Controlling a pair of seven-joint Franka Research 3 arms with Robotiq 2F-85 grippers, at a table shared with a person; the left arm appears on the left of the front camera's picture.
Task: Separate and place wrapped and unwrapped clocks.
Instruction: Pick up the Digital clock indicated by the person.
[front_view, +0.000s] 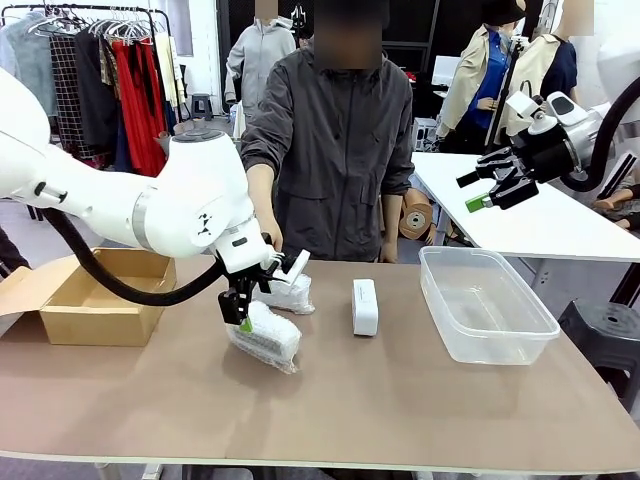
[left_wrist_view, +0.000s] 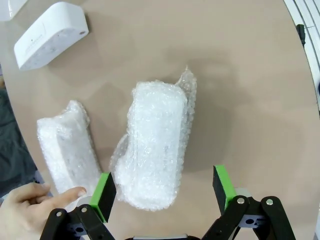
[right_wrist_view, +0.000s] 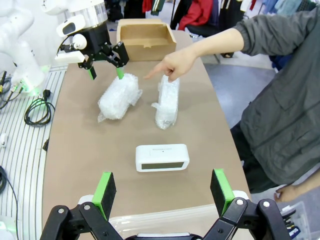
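The left gripper (left_wrist_view: 165, 187) has its jaws spread wide, with the green pads standing on either side of one end of the nearer wrapped clock (left_wrist_view: 155, 150); neither pad is pressed into the bubble wrap (whether the left pad grazes the loose film cannot be told). This wrapped clock lies flat on the table (front_view: 400, 400), left of the middle and roughly midway between the near and far edges. The second wrapped clock (left_wrist_view: 70, 152) lies just beside it on the side toward the far edge, and the two bundles sit close together but apart. The person's hand (right_wrist_view: 172, 62) reaches from the far edge with its index finger pointing past the end of this second bundle toward the nearer one. The unwrapped clock (front_view: 365, 306), a smooth white rounded block, rests near the middle of the table, apart from both bundles on their right. An open cardboard box (front_view: 90, 300) sits at the left edge, and a clear plastic bin (front_view: 485, 305) sits toward the right edge. The right gripper (front_view: 485, 190) is raised well above the table beyond the right edge, with its jaws spread and nothing between them.
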